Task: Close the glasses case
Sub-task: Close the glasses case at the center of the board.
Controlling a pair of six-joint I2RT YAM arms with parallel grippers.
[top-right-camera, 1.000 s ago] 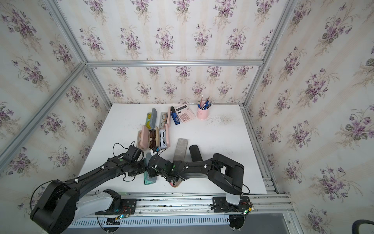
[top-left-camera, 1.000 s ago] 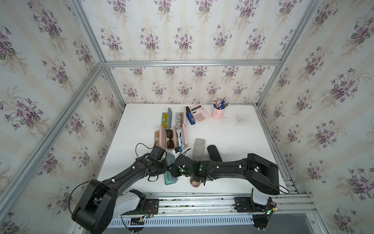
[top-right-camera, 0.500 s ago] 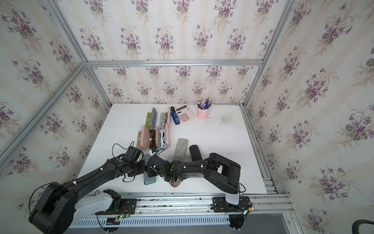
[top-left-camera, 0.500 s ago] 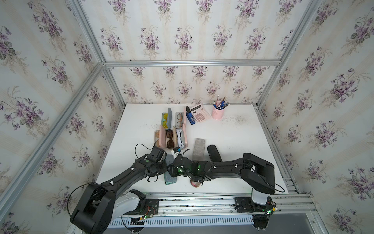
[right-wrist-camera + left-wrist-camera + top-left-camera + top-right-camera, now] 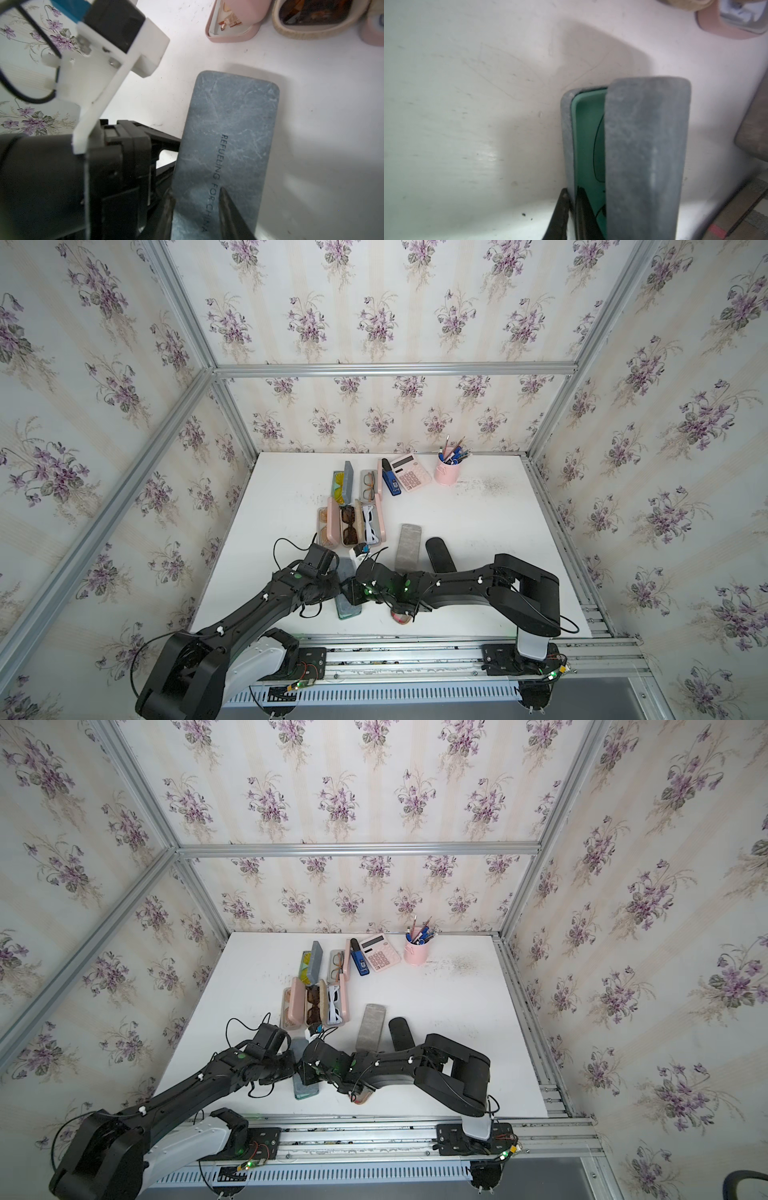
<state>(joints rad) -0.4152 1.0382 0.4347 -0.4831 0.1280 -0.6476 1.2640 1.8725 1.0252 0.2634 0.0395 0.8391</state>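
The glasses case [image 5: 347, 609], grey with teal lining, lies on the white table [image 5: 478, 510] at lower centre in both top views, squeezed between the two arms. In the left wrist view the left gripper [image 5: 574, 207] is pressed together on the base's near wall, one finger on each side of it, and the lid [image 5: 645, 155] stands part raised. The right gripper [image 5: 196, 199] is spread part-way, its tips against the lid's lettered outer face; it seems to push rather than clamp.
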